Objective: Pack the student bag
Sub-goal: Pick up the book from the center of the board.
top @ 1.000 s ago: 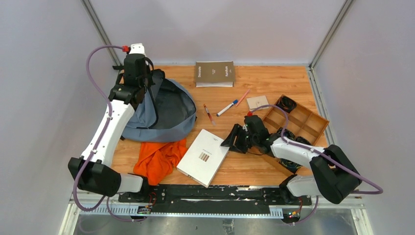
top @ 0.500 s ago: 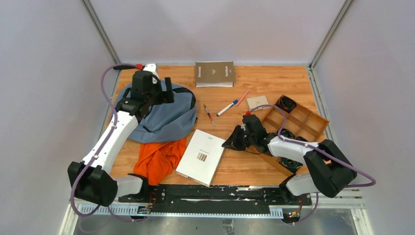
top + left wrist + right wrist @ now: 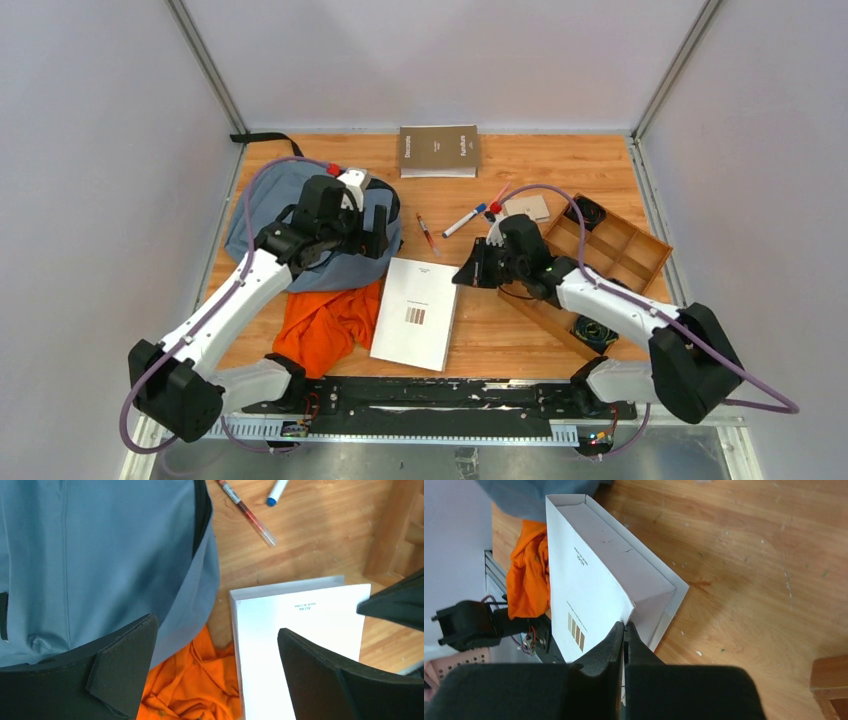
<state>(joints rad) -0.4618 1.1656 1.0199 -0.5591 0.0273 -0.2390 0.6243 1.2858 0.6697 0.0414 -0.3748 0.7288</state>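
Top view: I log one soft grey-blue fabric backpack at the desk's ten o'clock, with the left tool above its three-o'clock edge.
Left wrist: tool spread wide over backpack and crumpled orange cloth.
Right wrist: right tool pressed together, pinching the raised cover of a thick white hardcover book.
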